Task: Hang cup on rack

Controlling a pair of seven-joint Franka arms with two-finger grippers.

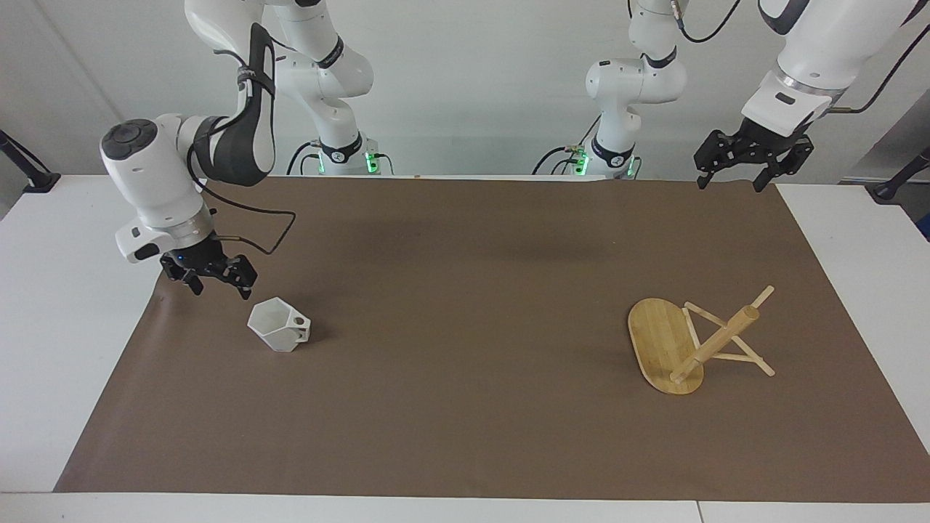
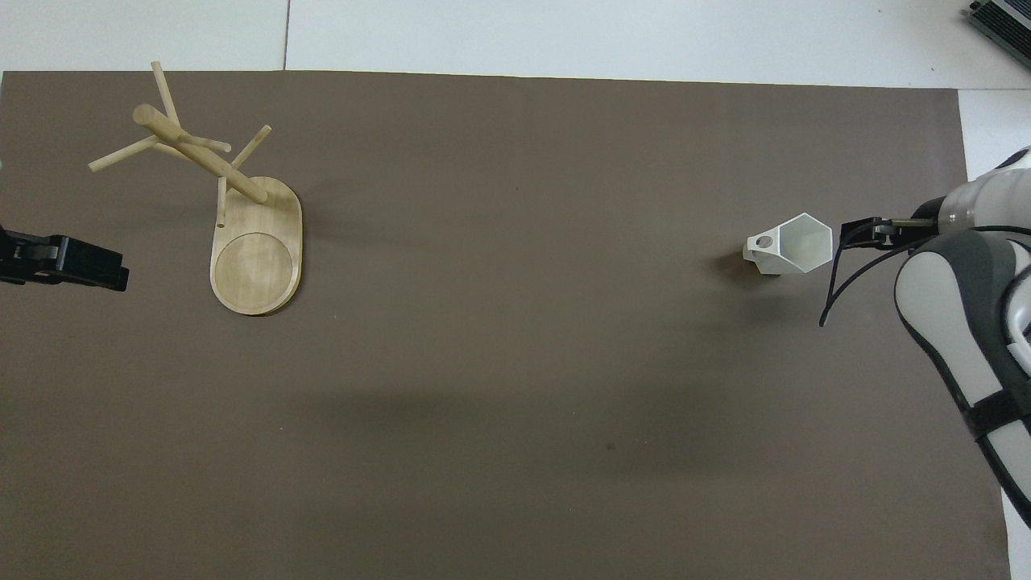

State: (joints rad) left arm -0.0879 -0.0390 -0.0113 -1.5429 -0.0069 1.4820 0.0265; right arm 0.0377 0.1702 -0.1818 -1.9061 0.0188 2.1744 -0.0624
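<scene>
The white faceted cup (image 1: 278, 327) stands on the brown mat with its opening up, toward the right arm's end of the table; its handle (image 2: 761, 244) points toward the left arm's end. My right gripper (image 1: 221, 290) hangs open well above the mat beside the cup (image 2: 796, 243), apart from it; in the overhead view it (image 2: 863, 233) sits level with the rim. The bamboo rack (image 1: 690, 346) stands upright on its oval base (image 2: 256, 256) toward the left arm's end. My left gripper (image 1: 729, 183) waits open, raised over the mat's edge at the left arm's end, and shows as (image 2: 87, 264) from above.
A brown mat (image 1: 465, 407) covers most of the white table (image 1: 65, 305). The right arm's black cable (image 2: 838, 278) loops down near the cup. A dark device (image 2: 1003, 20) lies at the table's corner farthest from the robots, at the right arm's end.
</scene>
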